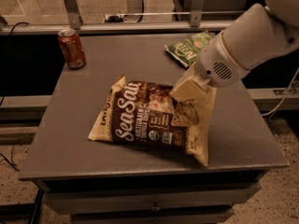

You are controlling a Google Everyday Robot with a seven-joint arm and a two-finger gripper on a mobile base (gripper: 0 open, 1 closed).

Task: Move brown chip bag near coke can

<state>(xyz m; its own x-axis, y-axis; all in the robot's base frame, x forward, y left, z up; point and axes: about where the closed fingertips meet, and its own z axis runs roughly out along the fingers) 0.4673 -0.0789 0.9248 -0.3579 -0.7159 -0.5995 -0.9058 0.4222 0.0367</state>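
The brown chip bag (149,120) lies in the middle of the grey table (70,143), its lettering facing up. Its right end is raised off the surface. My gripper (187,90) comes in from the right on the white arm and is shut on the bag's upper right part. The coke can (71,48) stands upright at the table's back left corner, well apart from the bag.
A smaller green bag (189,48) lies at the back right of the table, just behind my arm. A metal rail (140,27) runs behind the table. A drawer front (154,202) sits below the table's front edge.
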